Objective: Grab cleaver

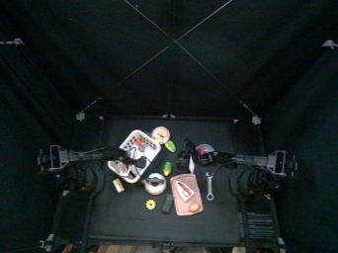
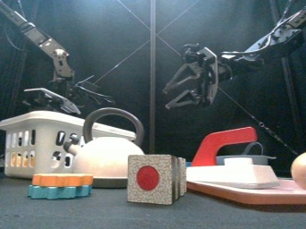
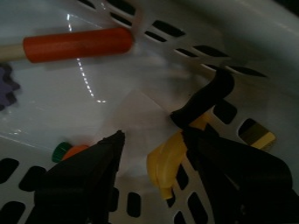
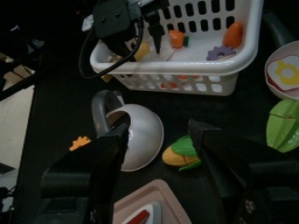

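Two arms in view, one at each side of the black surface (image 1: 93,219). Left tool (image 3: 152,166) hangs inside the white laundry-style basket (image 1: 132,145), jaws spread wide, gripping nothing — a yellow piece, perhaps a toy banana, lies next to a black handle, between and just past the jaws on the basket floor. An orange cylinder (image 3: 79,43) with a pale end lies farther along the basket floor; a small orange-and-green item (image 3: 68,150) sits near one jaw.

Right tool (image 2: 191,82) hangs in the air above the middle of the surface, jaws apart, empty. Its wrist camera looks down on the basket (image 4: 187,52), the grey kettle (image 4: 138,133) and a yellow-green-red toy (image 4: 179,151) just beside the kettle.

Toy iron — red handle, pale base — lies on the pink cutting board (image 2: 257,192) at the front right of the surface, well apart from both tools. From above, the board (image 1: 189,197) sits right of the kettle (image 1: 156,181).

Front edge: a block with a red dot (image 2: 153,178), an orange-and-teal gear-like stack (image 2: 63,185).
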Motion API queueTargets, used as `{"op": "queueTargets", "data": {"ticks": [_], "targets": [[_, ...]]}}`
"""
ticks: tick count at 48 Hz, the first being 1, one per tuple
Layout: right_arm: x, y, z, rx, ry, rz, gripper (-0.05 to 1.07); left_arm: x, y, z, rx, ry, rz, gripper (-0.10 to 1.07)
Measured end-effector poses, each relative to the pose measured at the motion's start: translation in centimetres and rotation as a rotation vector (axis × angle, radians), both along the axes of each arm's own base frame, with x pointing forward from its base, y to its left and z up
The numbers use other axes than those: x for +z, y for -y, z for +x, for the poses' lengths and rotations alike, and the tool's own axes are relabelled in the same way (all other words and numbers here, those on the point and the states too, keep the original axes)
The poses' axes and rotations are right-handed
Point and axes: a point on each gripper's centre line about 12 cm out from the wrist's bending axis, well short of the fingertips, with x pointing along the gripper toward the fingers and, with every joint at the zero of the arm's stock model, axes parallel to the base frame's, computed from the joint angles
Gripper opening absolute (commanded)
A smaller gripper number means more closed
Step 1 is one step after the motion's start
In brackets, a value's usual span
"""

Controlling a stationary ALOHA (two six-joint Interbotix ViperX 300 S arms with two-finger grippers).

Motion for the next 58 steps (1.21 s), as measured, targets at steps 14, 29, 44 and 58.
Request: {"op": "queueTargets", "data": {"ticks": [14,29,44,58], "targets": [[-0.3,0.2,0.0,-0.009,-0.006,0.006,0.90,-0.2,0.4,-1.1,0.009,0.010,-0.002,0.91],[-0.3,0.3,0.0,-0.010,-0.007,0.008,0.90,-0.5,0.8,-0.7,0.084,0.079,-0.043,0.91],[-0.3,0.3,0.0,-0.010,-0.007,0.008,0.90,2.8,1.3,-0.1,0.208,0.190,-0.135,0.91],[-0.3,0.3,0.0,-0.012,-0.008,0.009,0.90,4.9,1.3,-0.5,0.499,0.240,-0.224,0.90]]}}
